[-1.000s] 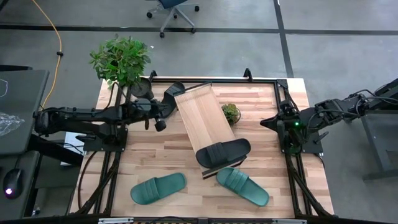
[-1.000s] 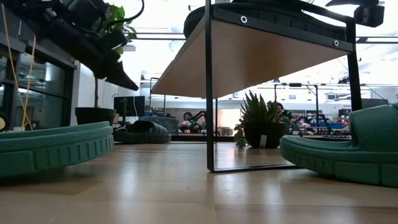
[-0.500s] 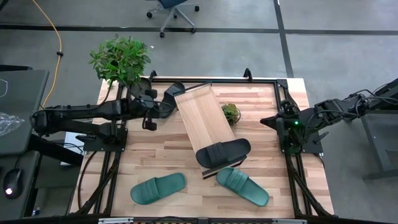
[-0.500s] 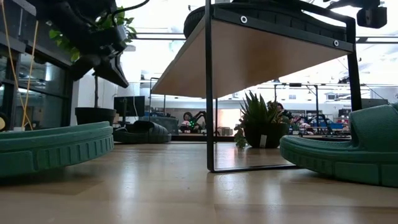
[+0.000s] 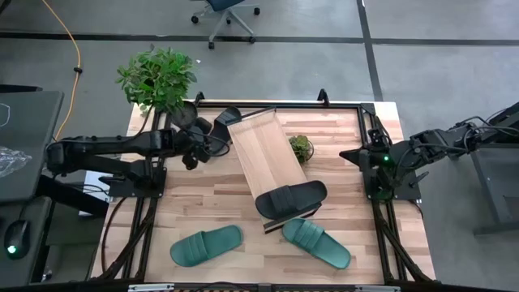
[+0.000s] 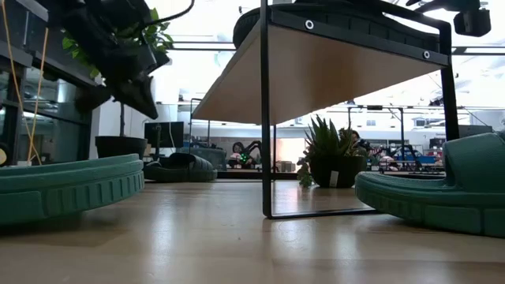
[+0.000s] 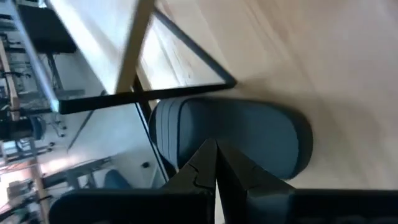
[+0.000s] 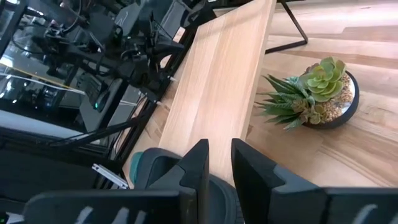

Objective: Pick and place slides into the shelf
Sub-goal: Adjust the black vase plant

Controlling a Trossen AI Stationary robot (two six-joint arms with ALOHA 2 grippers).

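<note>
While my left jaws (image 5: 192,156) hang closed and empty at the far left of the tabletop (image 5: 203,203), their tips point down at the black slide (image 7: 236,140) lying just left of the shelf's far end, not touching it. My right jaws (image 8: 217,163) sit at the right edge of the tabletop, parted by a narrow gap with nothing between them. The shelf (image 5: 266,154) runs diagonally across the middle, and a second black slide (image 5: 290,199) rests on its near end. Two teal slides lie on the tabletop near the front, one (image 5: 206,245) to the left and one (image 5: 316,242) just right of the shelf's near end. A small succulent (image 5: 301,148) stands right of the shelf.
</note>
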